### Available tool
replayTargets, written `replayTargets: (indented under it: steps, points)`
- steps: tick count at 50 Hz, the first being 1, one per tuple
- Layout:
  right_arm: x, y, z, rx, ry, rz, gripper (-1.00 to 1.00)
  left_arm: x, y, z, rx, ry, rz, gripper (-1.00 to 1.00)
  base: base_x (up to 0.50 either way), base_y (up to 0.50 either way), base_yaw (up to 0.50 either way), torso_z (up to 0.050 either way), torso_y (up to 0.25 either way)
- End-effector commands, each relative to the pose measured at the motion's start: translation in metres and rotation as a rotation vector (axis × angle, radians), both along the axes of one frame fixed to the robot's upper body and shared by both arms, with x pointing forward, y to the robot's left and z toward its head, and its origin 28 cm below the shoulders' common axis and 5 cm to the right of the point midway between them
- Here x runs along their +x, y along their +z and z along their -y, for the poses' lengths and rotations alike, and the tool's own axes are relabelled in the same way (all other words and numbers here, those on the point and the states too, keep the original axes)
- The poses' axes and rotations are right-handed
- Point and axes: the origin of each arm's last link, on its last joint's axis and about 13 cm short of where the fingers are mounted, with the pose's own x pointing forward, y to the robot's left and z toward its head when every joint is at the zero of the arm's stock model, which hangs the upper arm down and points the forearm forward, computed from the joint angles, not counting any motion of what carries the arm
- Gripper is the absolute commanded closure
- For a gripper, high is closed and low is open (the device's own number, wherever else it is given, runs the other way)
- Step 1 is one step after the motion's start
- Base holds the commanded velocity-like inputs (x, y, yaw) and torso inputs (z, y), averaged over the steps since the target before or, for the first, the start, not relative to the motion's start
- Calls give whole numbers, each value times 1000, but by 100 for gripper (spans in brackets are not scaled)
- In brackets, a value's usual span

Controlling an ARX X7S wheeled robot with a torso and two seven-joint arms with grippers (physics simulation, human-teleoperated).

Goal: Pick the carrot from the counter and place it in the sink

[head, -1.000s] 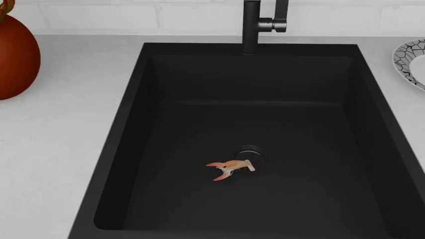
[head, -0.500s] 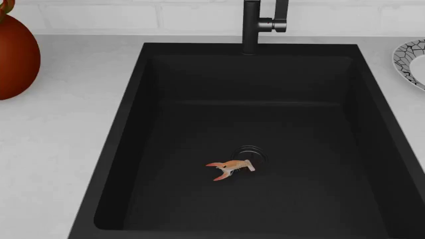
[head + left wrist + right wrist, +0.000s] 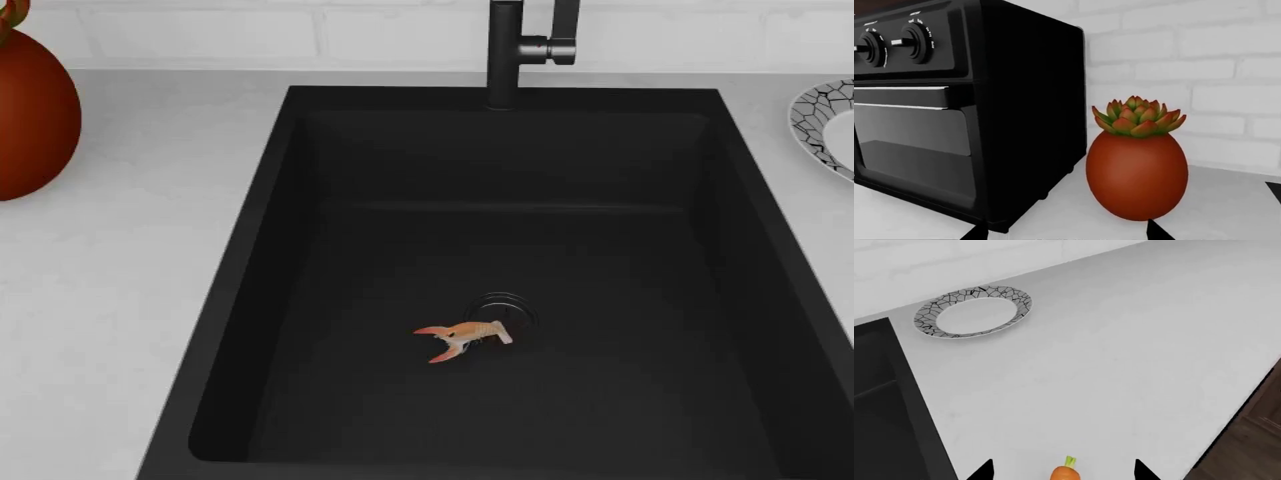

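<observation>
The carrot (image 3: 1065,473) lies on the white counter (image 3: 1121,365) in the right wrist view; only its orange top and green stem tip show at the frame's edge. It sits between the two black fingertips of my right gripper (image 3: 1063,471), which is open and spread wide on either side of it. The black sink (image 3: 507,300) fills the head view, with its edge also in the right wrist view. My left gripper (image 3: 1064,232) is open with nothing between its tips. Neither gripper appears in the head view.
A pale clawed shrimp-like thing (image 3: 461,340) lies by the round drain (image 3: 505,305). The black faucet (image 3: 514,45) stands behind the basin. A patterned plate (image 3: 973,312) rests right of the sink. A red-brown succulent pot (image 3: 1137,172) and a black toaster oven (image 3: 967,105) stand at the left.
</observation>
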Motion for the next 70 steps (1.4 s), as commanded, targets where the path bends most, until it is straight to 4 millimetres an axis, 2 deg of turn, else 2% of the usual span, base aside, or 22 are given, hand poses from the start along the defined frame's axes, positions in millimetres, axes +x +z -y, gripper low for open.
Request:
replayTargets:
  steps: [1, 9, 10, 12, 18, 34, 36, 37, 38, 49, 54, 67, 68, 70]
  points:
    - [24, -9, 3, 12, 8, -41, -100, 1, -2, 1, -1, -3, -7, -100, 0, 0, 0, 0, 0]
    - [34, -19, 6, 22, 6, -81, -100, -1, -8, -4, 0, 2, -16, -100, 0, 0, 0, 0, 0]
    - [35, -21, 7, 27, 3, -84, -100, 6, -19, -12, -6, 6, -20, -100, 0, 0, 0, 0, 0]
    - [36, -25, 9, 30, -3, -101, -100, 9, -24, -15, 0, 8, -18, -100, 0, 0, 0, 0, 0]
    - [38, -33, 11, 47, -7, -117, -100, 11, -31, -19, -7, 12, -20, -100, 0, 0, 0, 0, 0]
    - [38, -58, 14, 104, -28, -135, -100, 10, -41, -20, -4, 14, -28, -100, 0, 0, 0, 0, 0]
    - [37, -59, 14, 106, -30, -138, -100, 10, -41, -20, -3, 15, -28, -100, 0, 0, 0, 0, 0]
    - [37, -61, 14, 107, -33, -142, -100, 4, -13, -7, -3, 18, 30, -100, 0, 0, 0, 0, 0]
    - [37, -61, 14, 108, -34, -142, -100, -4, -7, 1, 1, 15, -25, -100, 0, 0, 0, 0, 0]
    - [32, -75, 17, 145, -56, -145, -100, 0, -19, -5, 5, 15, -27, -100, 0, 0, 0, 0, 0]
    - [31, -83, 19, 163, -63, -147, -100, -7, -13, 6, 8, 16, -28, -100, 0, 0, 0, 0, 0]
    - [35, -98, 17, 224, -20, -143, -100, -7, -6, 7, 0, 14, -33, -100, 1, 0, 0, 0, 0]
    - [36, -98, 17, 229, -19, -137, 100, -7, -5, 8, 0, 14, -34, -100, 0, -3, 0, 0, 0]
    - [37, -98, 16, 227, -6, -130, 100, -9, -3, 11, 1, 14, -34, -100, 0, 0, 0, 0, 0]
